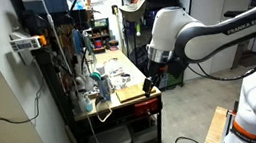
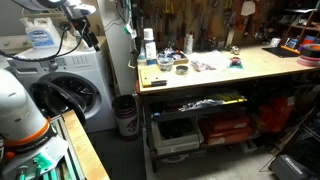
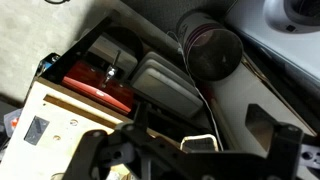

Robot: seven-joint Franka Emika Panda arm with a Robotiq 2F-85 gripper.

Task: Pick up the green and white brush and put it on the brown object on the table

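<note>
The brown object (image 1: pixel 131 93) is a flat tan board lying at the near end of the workbench (image 1: pixel 108 69). My gripper (image 1: pixel 150 83) hangs just past that end of the bench, beside the board, pointing down. In the wrist view my gripper (image 3: pixel 185 150) shows as two dark fingers set wide apart, so it is open. A small white-rimmed thing (image 3: pixel 200 143) lies below between the fingers; I cannot tell what it is. I cannot pick out the green and white brush among the clutter on the bench.
Bottles, papers and small items crowd the bench top (image 2: pixel 200 65). Under it are shelves with a red box (image 3: pixel 100 85) and a grey box (image 3: pixel 165 85). A round bin (image 3: pixel 210 50) and a washing machine (image 2: pixel 70 80) stand beside the bench end.
</note>
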